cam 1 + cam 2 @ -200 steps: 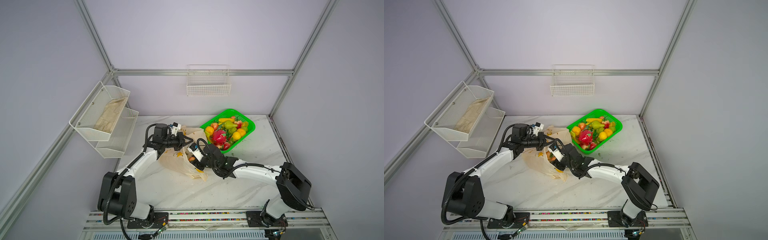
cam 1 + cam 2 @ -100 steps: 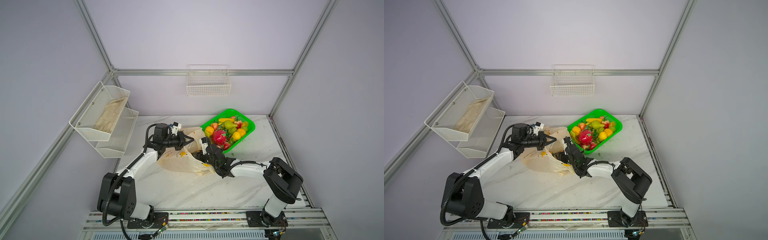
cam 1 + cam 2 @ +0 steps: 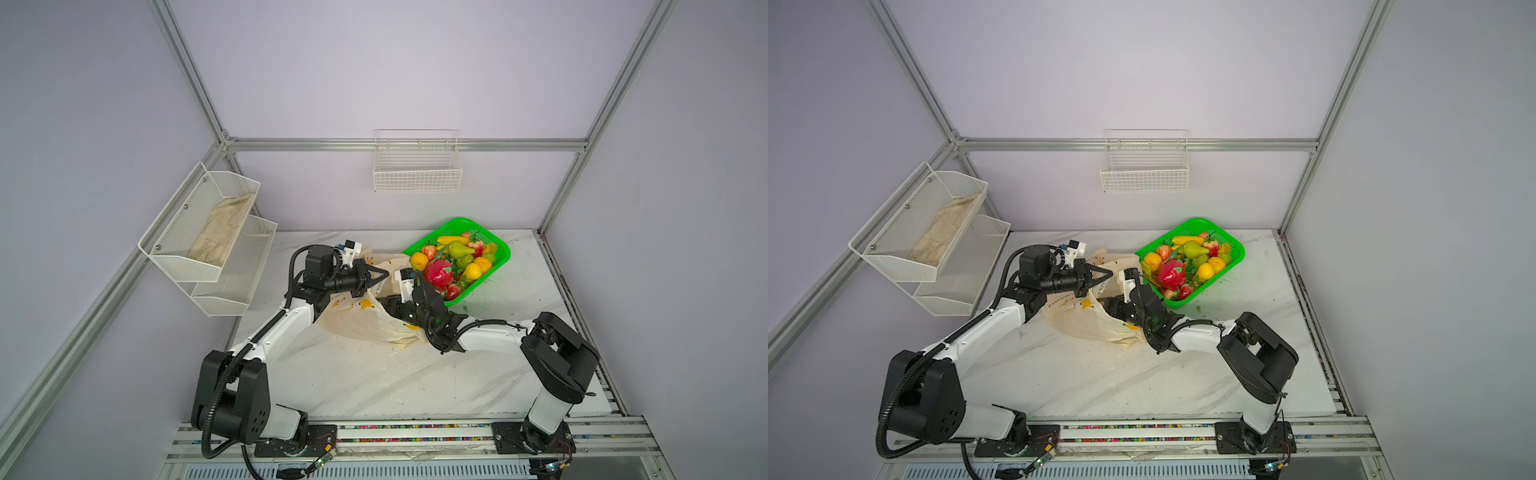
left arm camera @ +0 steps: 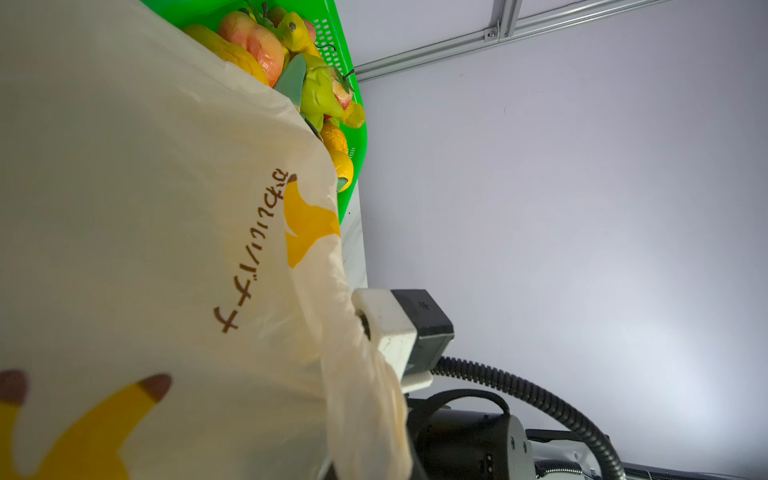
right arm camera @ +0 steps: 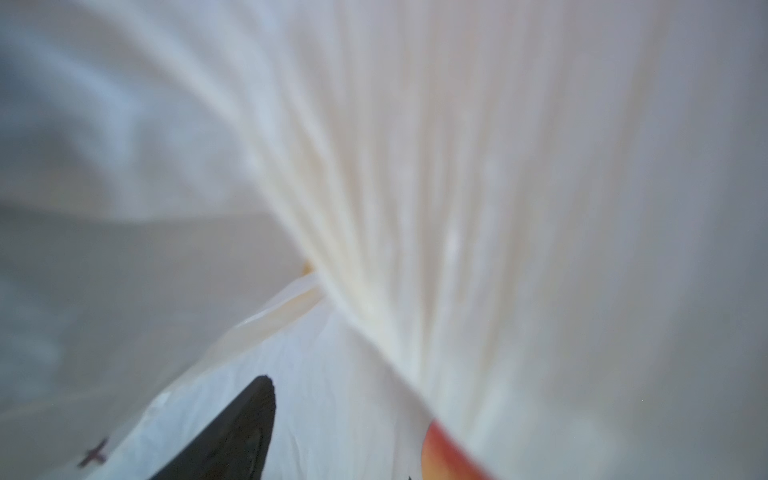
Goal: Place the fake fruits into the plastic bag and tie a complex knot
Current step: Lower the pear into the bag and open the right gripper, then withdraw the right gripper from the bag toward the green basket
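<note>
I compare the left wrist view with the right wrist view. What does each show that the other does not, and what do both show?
Only the left wrist view: the green basket with fruits, brown lettering and a yellow banana print on the plastic bag, the wall, the other arm's camera block.
Only the right wrist view: blurred gathered folds from very close, one dark gripper finger, a red-orange rounded edge, probably a fruit.
Both: the cream plastic bag.

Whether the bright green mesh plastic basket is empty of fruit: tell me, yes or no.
No, in a top view the bright green mesh plastic basket holds a heap of glossy plastic fruits.
</note>
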You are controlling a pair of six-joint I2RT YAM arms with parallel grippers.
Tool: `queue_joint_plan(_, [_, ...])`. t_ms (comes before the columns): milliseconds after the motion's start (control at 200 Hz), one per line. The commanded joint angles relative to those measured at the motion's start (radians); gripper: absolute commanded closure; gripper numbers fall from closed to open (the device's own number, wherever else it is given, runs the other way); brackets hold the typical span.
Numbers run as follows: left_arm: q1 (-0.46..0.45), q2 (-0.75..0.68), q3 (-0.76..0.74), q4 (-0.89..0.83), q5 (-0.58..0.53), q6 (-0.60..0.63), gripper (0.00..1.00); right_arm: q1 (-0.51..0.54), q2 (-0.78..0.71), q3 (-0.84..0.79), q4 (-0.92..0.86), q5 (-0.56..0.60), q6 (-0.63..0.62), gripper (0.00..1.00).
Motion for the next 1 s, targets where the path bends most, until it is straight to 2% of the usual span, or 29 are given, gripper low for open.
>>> queue_joint_plan(0, [0.017,-0.014,-0.038,0.059,0.025,-0.024,0.99,-0.022,-0.074,-0.040,0.033,-0.055,-0.016,0.17])
queue_joint_plan(120, [0.043,-0.017,-0.052,0.064,0.011,-0.034,0.99,-0.068,-0.160,-0.091,-0.001,-0.125,-0.066,0.21])
queue_joint_plan(250, [0.081,-0.017,-0.068,0.069,-0.010,-0.040,1.00,-0.096,-0.281,-0.106,-0.146,-0.221,-0.207,0.26])
queue_joint_plan(340, [0.109,-0.014,-0.082,0.075,-0.020,-0.049,1.00,-0.105,-0.367,-0.109,-0.229,-0.264,-0.280,0.26])
queue_joint_plan(490, [0.143,-0.016,-0.089,0.078,-0.024,-0.052,1.00,-0.150,-0.507,-0.120,-0.288,-0.276,-0.325,0.17])
queue_joint_plan(560, [0.157,-0.016,-0.089,0.076,-0.026,-0.050,1.00,-0.202,-0.545,-0.110,-0.341,-0.230,-0.324,0.15])
queue_joint_plan(650, [0.167,-0.019,-0.089,0.069,-0.027,-0.043,1.00,-0.324,-0.553,-0.074,-0.439,-0.128,-0.297,0.10])
queue_joint_plan(795, [0.167,-0.015,-0.085,0.072,-0.012,-0.041,1.00,-0.569,-0.477,-0.014,-0.488,-0.107,-0.260,0.08])
queue_joint_plan(910, [0.167,-0.018,-0.086,0.073,-0.010,-0.031,1.00,-0.603,-0.363,0.100,-0.583,0.070,-0.330,0.08])
queue_joint_plan(955, [0.167,-0.020,-0.088,0.070,-0.012,-0.025,1.00,-0.603,-0.311,0.145,-0.619,0.115,-0.379,0.11])
queue_joint_plan(995, [0.167,-0.022,-0.086,0.067,-0.014,-0.020,1.00,-0.601,-0.271,0.184,-0.642,0.103,-0.404,0.13])
